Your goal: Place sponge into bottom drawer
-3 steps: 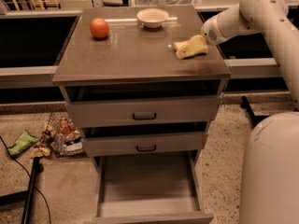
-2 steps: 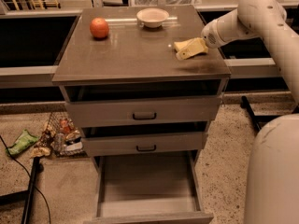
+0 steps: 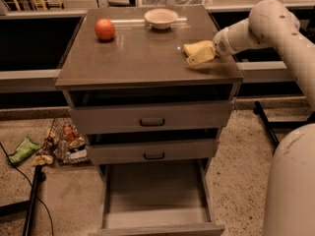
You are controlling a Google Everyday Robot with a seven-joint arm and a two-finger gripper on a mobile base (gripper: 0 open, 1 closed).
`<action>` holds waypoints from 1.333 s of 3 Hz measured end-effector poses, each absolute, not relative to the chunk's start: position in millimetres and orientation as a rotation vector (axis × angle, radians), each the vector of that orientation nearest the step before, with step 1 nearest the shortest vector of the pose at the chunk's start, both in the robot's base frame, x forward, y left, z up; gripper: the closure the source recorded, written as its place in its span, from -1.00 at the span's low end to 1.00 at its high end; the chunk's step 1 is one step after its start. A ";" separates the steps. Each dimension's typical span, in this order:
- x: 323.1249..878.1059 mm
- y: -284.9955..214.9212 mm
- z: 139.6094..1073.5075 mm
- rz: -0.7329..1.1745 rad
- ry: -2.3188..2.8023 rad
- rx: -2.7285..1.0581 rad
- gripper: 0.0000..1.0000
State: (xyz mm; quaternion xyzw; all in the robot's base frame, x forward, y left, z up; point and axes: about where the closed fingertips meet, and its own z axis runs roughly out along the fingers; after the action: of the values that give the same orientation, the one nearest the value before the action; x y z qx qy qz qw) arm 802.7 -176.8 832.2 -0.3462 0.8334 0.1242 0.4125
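The pale-yellow sponge [image 3: 195, 48] lies on the grey cabinet top near its right edge. My gripper [image 3: 205, 54] reaches in from the right on the white arm [image 3: 256, 28] and is right at the sponge, touching or overlapping its right side. The bottom drawer [image 3: 156, 196] is pulled out at the foot of the cabinet, and its flat grey tray holds nothing. It lies well below and to the left of the gripper.
An orange fruit [image 3: 105, 29] and a shallow pinkish bowl [image 3: 161, 18] stand at the back of the cabinet top [image 3: 138, 58]. The two upper drawers [image 3: 152, 122] are closed. Litter [image 3: 54, 146] and a cable lie on the floor at the left. The robot's white body [image 3: 293, 181] fills the lower right.
The arm has shifted slightly left and down toward the sponge. The sponge stays in the same place on the cabinet top.
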 end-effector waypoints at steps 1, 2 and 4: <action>798.1 -177.6 832.5 0.328 2.076 -0.839 -0.04; 793.7 -174.8 840.1 0.338 2.043 -0.834 0.43; 759.0 -124.0 913.8 0.367 1.777 -0.995 1.00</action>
State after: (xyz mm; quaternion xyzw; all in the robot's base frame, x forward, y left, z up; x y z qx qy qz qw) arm 759.0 -124.0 913.8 -0.4132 0.7383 0.1525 0.5107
